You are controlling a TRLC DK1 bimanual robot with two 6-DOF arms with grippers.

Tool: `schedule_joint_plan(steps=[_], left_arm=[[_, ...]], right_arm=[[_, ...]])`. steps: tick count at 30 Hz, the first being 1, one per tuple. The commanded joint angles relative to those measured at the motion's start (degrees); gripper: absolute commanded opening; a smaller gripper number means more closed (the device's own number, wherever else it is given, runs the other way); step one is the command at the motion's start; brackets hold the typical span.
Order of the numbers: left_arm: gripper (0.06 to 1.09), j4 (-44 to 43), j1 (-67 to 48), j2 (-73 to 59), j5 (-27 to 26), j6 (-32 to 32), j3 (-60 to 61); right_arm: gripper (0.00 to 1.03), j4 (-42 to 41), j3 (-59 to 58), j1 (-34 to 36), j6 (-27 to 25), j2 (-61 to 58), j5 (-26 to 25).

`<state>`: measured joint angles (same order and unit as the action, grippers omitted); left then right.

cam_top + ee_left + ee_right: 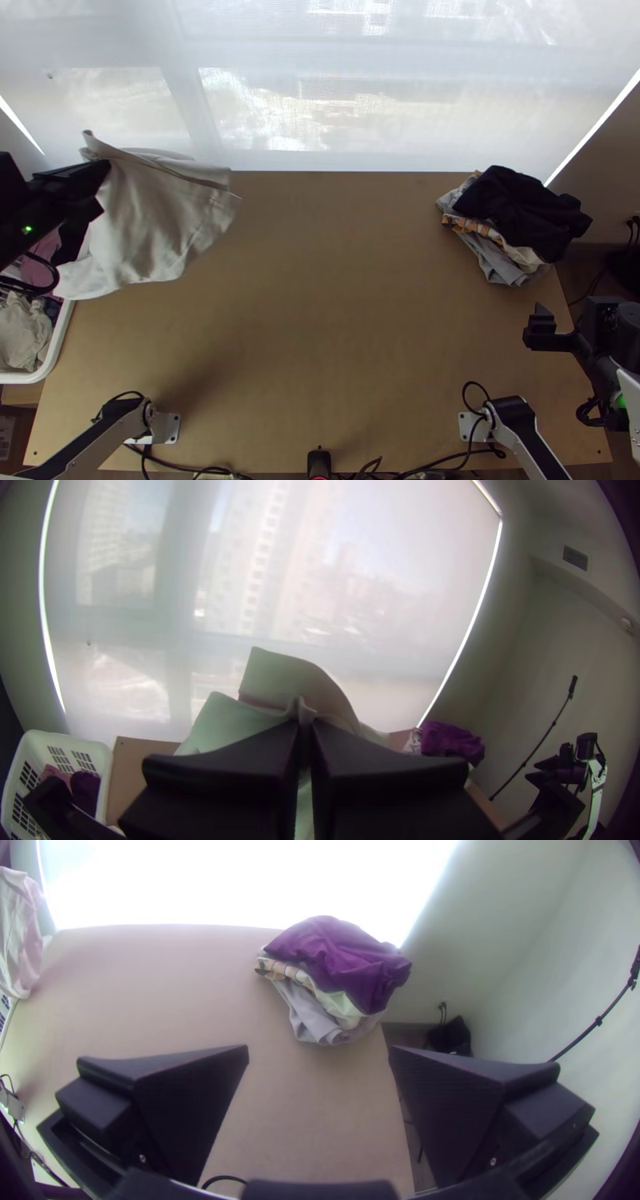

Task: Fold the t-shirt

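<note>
At far left, pale t-shirt [156,224], bunched, drooping, pinched in left pincer [100,180].

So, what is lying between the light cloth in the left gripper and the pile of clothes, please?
In the top view, the stretch of wooden table between the light cloth and the pile of clothes is bare.

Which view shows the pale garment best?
Top view: most of the pale garment is visible, hanging from the left hand. The left wrist view shows the pinch up close, with cloth flaring beyond; the right wrist view catches part of it, at its edge.
</note>
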<state>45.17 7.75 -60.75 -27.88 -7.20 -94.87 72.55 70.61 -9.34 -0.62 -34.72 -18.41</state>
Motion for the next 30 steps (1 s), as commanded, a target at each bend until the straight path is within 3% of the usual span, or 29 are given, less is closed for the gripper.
schedule_joint_plan(steps=[1,15,30], left_arm=[[0.09,0.8,-13.6,1.2,1.9,-2.2,4.8],[0.09,-9.0,-45.4,2.3,21.0,0.3,27.2],[0.09,-21.0,-62.8,-8.2,22.6,2.7,39.5]], right_arm=[[0.98,0.3,-0.2,0.6,-0.2,0.7,0.0],[0.98,1.7,-1.1,2.5,-0.3,2.3,0.7],[0.98,3.5,-2.7,5.4,-0.3,3.3,2.2]])
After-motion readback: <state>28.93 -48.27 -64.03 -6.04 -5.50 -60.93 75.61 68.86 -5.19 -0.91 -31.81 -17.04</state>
